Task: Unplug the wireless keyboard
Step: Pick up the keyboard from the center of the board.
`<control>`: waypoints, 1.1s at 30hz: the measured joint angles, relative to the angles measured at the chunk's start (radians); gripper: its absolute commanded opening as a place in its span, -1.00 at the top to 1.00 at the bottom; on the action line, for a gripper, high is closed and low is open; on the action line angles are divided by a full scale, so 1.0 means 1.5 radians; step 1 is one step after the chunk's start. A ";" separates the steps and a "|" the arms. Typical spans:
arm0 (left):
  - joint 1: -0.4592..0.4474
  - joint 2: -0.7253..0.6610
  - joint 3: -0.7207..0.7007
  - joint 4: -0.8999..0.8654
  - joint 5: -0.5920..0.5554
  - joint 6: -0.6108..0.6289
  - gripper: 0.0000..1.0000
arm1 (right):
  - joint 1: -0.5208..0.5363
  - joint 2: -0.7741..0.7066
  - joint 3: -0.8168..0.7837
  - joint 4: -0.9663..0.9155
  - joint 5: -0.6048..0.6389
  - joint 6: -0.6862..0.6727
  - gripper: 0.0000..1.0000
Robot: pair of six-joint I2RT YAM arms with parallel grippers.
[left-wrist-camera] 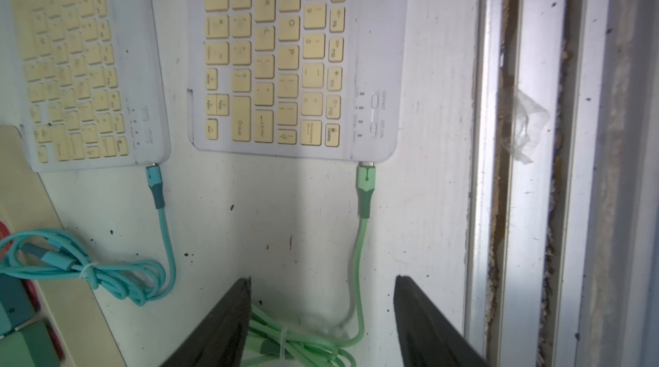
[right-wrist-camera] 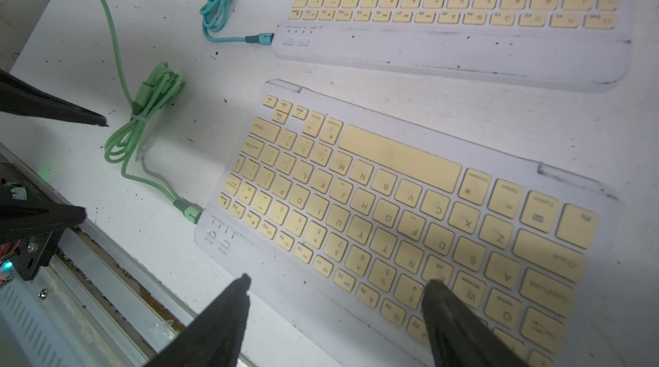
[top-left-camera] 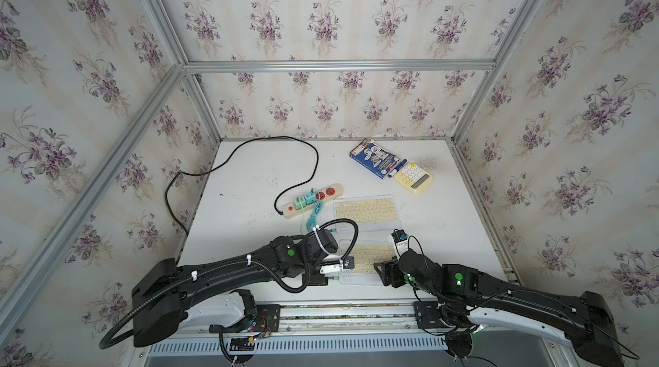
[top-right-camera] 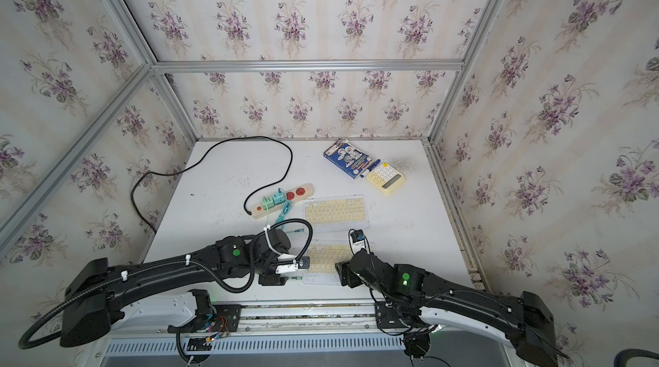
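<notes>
Two white wireless keyboards with yellow keys lie on the table. The near keyboard (top-left-camera: 367, 258) (left-wrist-camera: 296, 55) (right-wrist-camera: 392, 204) has a green plug (left-wrist-camera: 366, 183) (right-wrist-camera: 189, 210) in its corner port. The plug's green cable (left-wrist-camera: 360, 258) runs back to a tied bundle. My left gripper (left-wrist-camera: 322, 278) (top-left-camera: 330, 272) is open, its fingers on either side of that cable and touching nothing. My right gripper (right-wrist-camera: 338, 279) (top-left-camera: 387, 272) is open over the near keyboard's front edge. One of its fingertips (right-wrist-camera: 433, 285) is above the keys. The far keyboard (top-left-camera: 367, 212) (left-wrist-camera: 82, 62) holds a teal plug (left-wrist-camera: 155, 183).
A beige power strip (top-left-camera: 313, 201) with teal and green chargers lies left of the far keyboard, its black cord (top-left-camera: 303, 147) looping to the back left. A yellow calculator (top-left-camera: 413, 178) and a blue marker pack (top-left-camera: 378, 158) sit at the back right. A metal rail (left-wrist-camera: 535, 169) borders the table's front.
</notes>
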 measured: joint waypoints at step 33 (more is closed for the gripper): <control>-0.001 0.222 0.056 -0.065 0.019 -0.031 0.49 | 0.000 -0.028 -0.021 -0.006 0.002 0.012 -0.66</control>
